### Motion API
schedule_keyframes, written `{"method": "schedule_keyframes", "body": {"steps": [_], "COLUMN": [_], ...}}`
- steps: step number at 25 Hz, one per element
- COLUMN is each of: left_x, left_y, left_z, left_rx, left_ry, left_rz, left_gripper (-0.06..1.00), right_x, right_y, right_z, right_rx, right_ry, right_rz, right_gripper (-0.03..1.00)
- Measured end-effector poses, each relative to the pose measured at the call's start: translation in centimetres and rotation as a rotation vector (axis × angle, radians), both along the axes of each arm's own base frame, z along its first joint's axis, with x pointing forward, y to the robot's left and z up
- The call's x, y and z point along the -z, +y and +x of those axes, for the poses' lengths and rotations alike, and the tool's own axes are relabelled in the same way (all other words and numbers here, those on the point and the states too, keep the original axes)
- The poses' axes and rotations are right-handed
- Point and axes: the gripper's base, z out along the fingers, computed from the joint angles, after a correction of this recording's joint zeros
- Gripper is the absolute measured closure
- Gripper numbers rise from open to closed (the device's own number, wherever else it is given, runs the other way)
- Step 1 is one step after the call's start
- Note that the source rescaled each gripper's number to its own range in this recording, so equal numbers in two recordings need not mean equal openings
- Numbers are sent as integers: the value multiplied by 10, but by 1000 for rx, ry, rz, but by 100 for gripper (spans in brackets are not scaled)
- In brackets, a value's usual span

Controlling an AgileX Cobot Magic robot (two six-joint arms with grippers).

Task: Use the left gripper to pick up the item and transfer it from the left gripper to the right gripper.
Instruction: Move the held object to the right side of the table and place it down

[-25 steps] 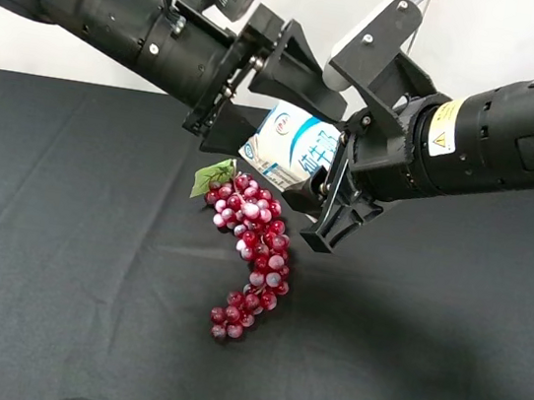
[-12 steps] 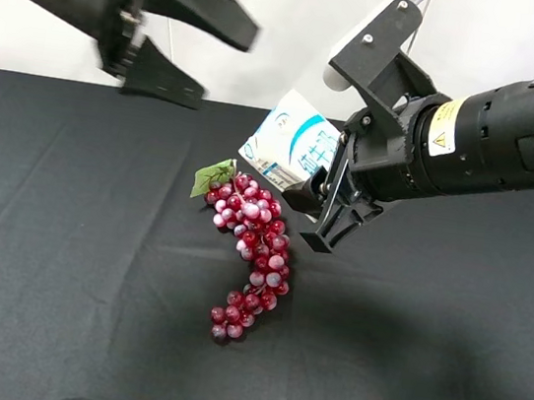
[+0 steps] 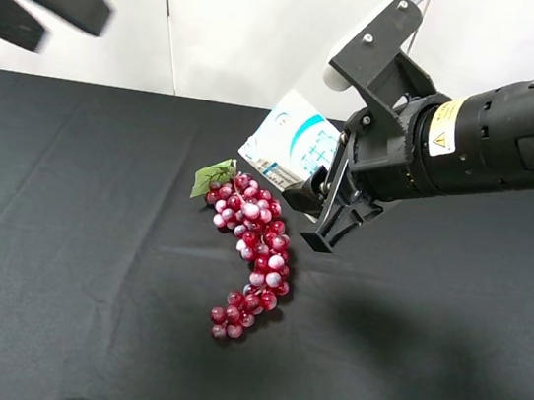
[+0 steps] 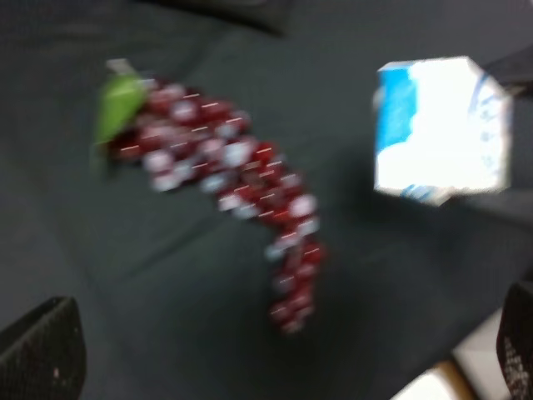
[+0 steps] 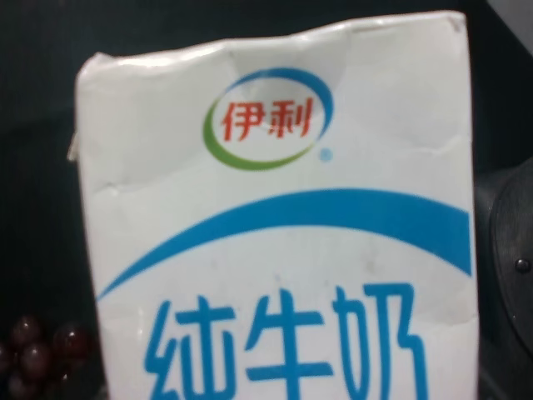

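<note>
Since earlier, left gripper (image 3: 70,28) has drawn off to the far left corner, well clear of the handover spot, blurred, prongs spread wide. Carton (image 3: 289,148) hangs tilted in mid-air, clamped by right gripper (image 3: 320,190), above the leaf end of the grapes (image 3: 252,248). Black cloth (image 3: 59,260) lies open left, right and front of the grapes. White wall (image 3: 251,29) behind.

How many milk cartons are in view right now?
1. The carton is held in the right end effector, near the leafy end of the grapes. No other shows in any view.
</note>
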Motion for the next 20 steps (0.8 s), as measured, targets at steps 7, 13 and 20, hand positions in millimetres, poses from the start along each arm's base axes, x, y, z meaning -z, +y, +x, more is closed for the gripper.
{"method": "schedule_keyframes", "body": {"steps": [7,13,20], "left_x": [-23,-33,-42], "left_y": [25,42,56], "left_z": [-53,-92,-149], "left_rx": [-142,-242,-367], "left_ry": [-97,-141,-304], "left_rz": [183,282,279], "left_gripper": [-6,-6,-6], "right_x": [0,0,0], "right_y": [0,0,0], "right_z": [0,0,0], "right_rx": [0,0,2], "right_ry": [1,1,3], "right_rz": [-1,0,2], "right_gripper": [96,96,96]}}
